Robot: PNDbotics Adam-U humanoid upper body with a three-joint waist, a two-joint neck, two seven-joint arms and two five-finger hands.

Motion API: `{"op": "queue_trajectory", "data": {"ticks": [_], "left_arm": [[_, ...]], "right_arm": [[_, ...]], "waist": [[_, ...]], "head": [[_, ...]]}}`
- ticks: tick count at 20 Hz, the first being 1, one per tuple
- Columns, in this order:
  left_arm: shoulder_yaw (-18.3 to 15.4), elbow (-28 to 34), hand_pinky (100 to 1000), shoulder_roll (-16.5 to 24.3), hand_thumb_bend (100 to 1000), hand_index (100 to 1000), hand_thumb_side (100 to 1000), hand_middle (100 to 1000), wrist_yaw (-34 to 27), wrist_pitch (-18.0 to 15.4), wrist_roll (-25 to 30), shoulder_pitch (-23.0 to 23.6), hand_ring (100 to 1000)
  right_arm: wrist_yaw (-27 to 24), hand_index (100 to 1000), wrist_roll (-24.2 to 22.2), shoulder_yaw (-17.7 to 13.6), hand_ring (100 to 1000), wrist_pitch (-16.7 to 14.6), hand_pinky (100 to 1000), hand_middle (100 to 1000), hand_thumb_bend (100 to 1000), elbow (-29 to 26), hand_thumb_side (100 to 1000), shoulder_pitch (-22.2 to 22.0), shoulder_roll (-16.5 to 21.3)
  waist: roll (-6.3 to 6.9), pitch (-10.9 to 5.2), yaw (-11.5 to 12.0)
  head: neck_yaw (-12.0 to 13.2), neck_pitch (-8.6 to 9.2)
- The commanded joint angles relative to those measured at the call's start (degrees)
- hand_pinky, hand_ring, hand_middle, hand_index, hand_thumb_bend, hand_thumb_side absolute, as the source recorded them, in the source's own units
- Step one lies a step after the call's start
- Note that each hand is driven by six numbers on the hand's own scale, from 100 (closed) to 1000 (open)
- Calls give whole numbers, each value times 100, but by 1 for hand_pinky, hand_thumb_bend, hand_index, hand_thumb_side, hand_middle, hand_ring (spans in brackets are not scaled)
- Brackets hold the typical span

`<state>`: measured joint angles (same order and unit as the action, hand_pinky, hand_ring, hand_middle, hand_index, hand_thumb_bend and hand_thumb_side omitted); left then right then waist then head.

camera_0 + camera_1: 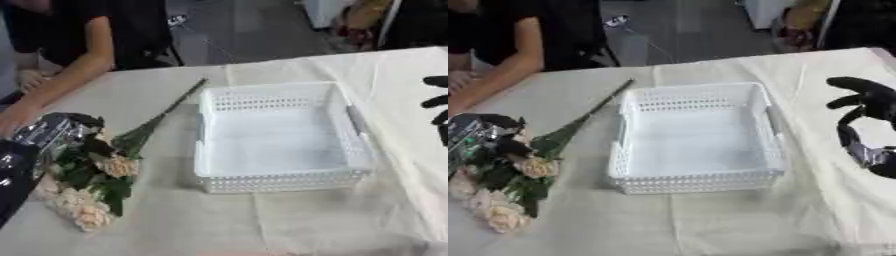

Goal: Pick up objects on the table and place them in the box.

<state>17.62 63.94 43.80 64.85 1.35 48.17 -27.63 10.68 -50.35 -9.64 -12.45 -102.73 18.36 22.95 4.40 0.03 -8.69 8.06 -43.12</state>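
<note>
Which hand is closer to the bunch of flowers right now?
Left. The left hand lies on the bunch of flowers at the table's left; the right hand is to the right of the white basket.

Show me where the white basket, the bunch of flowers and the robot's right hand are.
white basket (pixel 354 150): left eye view, right wall.
bunch of flowers (pixel 118 166): left eye view, a pale bloom.
right hand (pixel 870 100): right eye view, black palm, fingers spread.

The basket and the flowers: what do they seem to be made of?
The basket looks like white moulded plastic, matte, with perforated lattice walls. The flowers look artificial, maybe fabric petals with plastic leaves and stem; that is uncertain. The left hand rests on them.
</note>
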Motion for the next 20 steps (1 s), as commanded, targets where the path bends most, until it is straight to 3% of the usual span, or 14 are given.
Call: {"op": "queue_trajectory", "data": {"ticks": [1,4,7,13,20], "left_arm": [[123,-280,367,242,124,298,100,259,130,-449,351,-214,277],[63,-294,205,273,100,183,128,130,36,-443,370,-310,128],[4,-261,100,316,100,149,176,100,-144,-327,330,-327,100],[-229,-31,100,543,100,141,239,100,-847,50,259,-415,100],[-691,661,100,1304,100,144,301,100,-2007,781,-38,-760,100]], "right_arm": [[-43,1000,-56,-2,828,-45,669,978,100,-71,277,89,114],[-43,1000,-55,-4,828,-40,669,978,100,-70,278,91,119],[-45,1000,-53,-6,829,-36,669,978,100,-71,279,92,122],[-33,1000,-44,-13,829,-35,669,977,100,-67,276,67,135],[-11,1000,-30,-29,829,-39,669,977,100,-60,274,24,173]], "waist": [[-13,-63,7],[-4,-73,7],[-1,-80,3],[-5,-82,16],[15,-99,70]], "head": [[37,53],[20,51],[-1,61],[-1,70],[-14,82]]}}
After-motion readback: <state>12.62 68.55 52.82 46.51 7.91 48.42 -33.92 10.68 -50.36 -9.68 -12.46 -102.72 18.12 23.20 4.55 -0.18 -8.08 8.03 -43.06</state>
